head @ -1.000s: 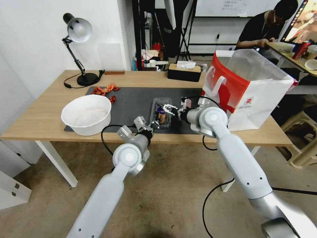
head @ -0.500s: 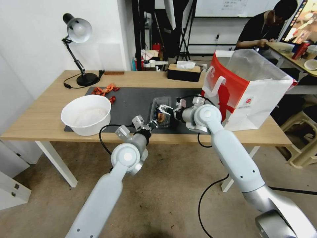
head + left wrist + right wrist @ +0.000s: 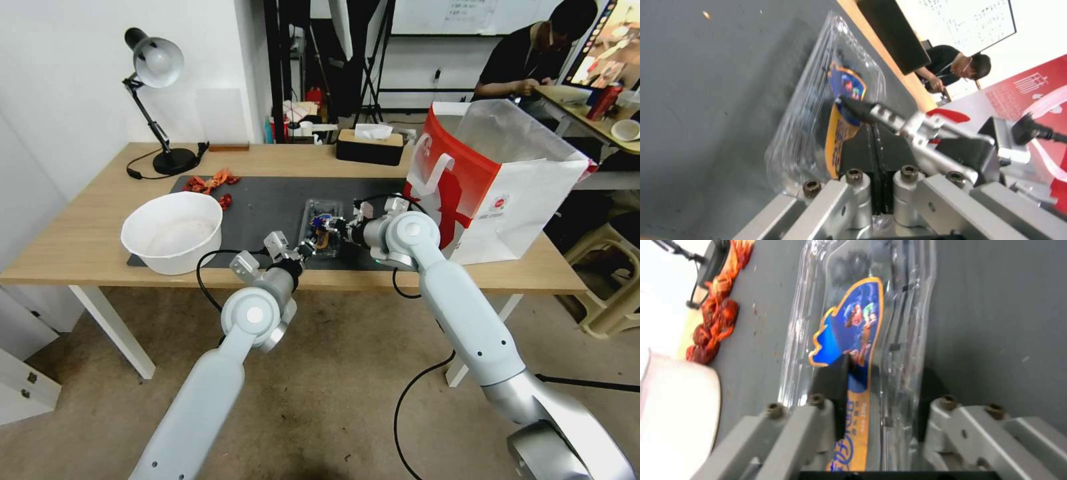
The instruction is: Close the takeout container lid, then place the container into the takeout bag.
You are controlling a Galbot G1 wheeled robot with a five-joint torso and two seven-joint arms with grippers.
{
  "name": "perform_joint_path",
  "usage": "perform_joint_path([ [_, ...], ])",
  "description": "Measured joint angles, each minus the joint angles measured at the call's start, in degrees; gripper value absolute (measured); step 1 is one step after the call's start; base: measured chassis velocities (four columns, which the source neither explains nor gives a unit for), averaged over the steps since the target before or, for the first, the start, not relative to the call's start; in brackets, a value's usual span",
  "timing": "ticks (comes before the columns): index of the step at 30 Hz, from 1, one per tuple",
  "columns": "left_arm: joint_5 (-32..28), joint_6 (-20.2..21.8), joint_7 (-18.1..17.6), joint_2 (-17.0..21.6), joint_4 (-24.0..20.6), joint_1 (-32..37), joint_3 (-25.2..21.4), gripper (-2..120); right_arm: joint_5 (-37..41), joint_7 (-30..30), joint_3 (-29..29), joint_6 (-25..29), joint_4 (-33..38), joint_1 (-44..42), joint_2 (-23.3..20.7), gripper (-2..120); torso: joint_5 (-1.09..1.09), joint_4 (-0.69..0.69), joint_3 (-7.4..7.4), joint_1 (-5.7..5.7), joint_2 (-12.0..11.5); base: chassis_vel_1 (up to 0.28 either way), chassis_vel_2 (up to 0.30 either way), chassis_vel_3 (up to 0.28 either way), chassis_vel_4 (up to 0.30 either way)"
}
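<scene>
The takeout container (image 3: 322,229) lies on the dark mat (image 3: 267,200), lid (image 3: 849,323) down.
The left gripper (image 3: 876,160) (fingers together, empty) touches its near end; the right gripper (image 3: 882,396) is closing on it and may crush the thin plastic.

takeout container (image 3: 321,229) on mat (image 3: 267,200), bowl (image 3: 172,231) left, takeout bag (image 3: 497,180) right
</scene>
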Motion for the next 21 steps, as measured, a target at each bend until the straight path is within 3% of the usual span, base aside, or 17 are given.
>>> perform_joint_path([
  [6, 0.1, -0.2, 0.8, 1.4, -3.3, 2.5, -2.5, 0, 0.3, -0.1, 0.8, 0.0, 1.5, -0.7, -0.5, 0, -0.01, 0.01, 0.0, 0.0, 0.0, 0.0, 0.0, 0.0, 0.0],
  [13, 5.8, -0.8, 4.4, 4.4, -7.5, 10.0, -7.0, 0, 1.3, -0.2, 1.6, -0.1, 2.4, -0.8, -1.5, 0, -0.04, -0.01, 0.0, 0.0, 0.0, 0.0, 0.0, 0.0, 0.0],
  [17, 16.4, -1.7, 9.6, 7.9, -10.8, 17.9, -11.8, 0, 2.1, -0.8, 2.0, -0.2, 3.0, -0.6, -2.0, 0, -0.04, 0.0, 0.0, 0.0, 0.0, 0.0, 0.0, 0.0, 0.0],
  [19, 17.6, -2.0, 10.2, 8.1, -10.9, 18.4, -12.1, 0, 2.1, -0.8, 2.0, -0.2, 3.0, -0.6, -2.0, 0, -0.03, 0.0, 0.0, 0.0, 0.0, 0.0, 0.0, 0.0, 0.0],
  [21, 28.3, -4.6, 18.2, 10.4, -11.7, 23.0, -14.9, 0, 2.4, -1.6, 2.9, -0.2, 3.7, -1.1, -2.5, 0, -0.03, 0.01, 0.0, 0.0, 0.0, 0.0, 0.0, 0.0, 0.0],
])
